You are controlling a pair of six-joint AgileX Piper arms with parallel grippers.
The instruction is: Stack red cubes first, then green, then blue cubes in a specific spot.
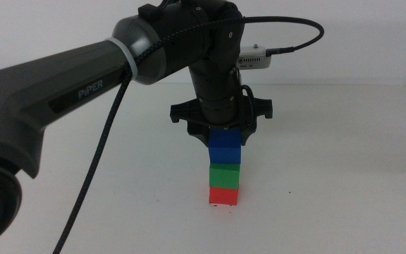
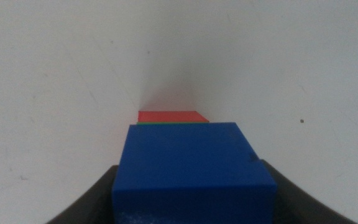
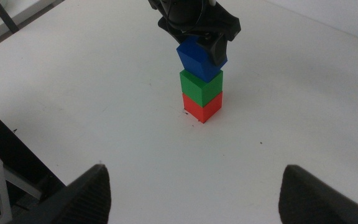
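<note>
While my left arm reaches in from the left side of the middle view and bends straight down over the table [image 1: 344,197], my left gripper [image 1: 223,137] clamps the blue cube [image 1: 224,149] between its two dark jaws. The blue cube sits on top of the green cube [image 1: 224,175], which rests on the red cube [image 1: 223,195], so the three make one upright column near the middle of the white tabletop. In the middle view the blue cube looks fairly square to the stack. My right wrist camera tells it differently (from off to the side): there the blue cube [image 3: 201,59] looks turned a little out of line with the green cube [image 3: 201,86] below it. That view also shows faint dark marks [image 3: 188,114] at the foot of the red cube [image 3: 201,107]. My left wrist view is mostly filled by the blue cube [image 2: 191,168], with only a sliver of green and red past it. My right gripper [image 3: 194,186] waits well apart from the stack, jaws spread wide.
</note>
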